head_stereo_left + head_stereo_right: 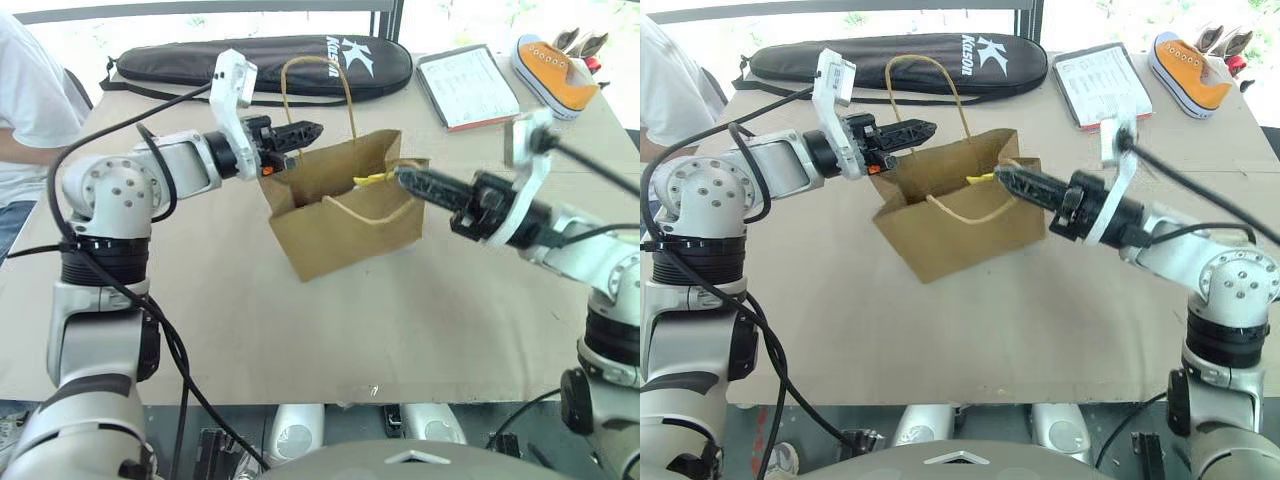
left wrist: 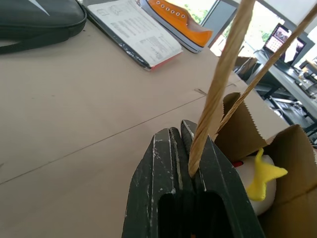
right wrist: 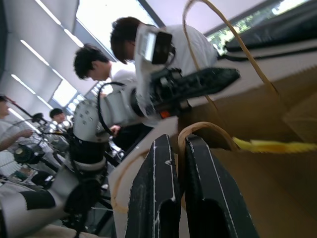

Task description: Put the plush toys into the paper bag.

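Note:
The brown paper bag stands open in the middle of the table. My left gripper is at the bag's far left rim, shut on the far loop handle, which rises from between its fingers. My right gripper reaches in from the right and is shut on the near handle at the bag's mouth. Inside the bag lies a white plush toy with a yellow part, and its yellow shows over the rim. The rest of the bag's inside is hidden.
A long black racket case lies along the table's far edge. A clipboard with papers and an orange-and-white sneaker sit at the far right. A person in a white shirt sits at the far left corner.

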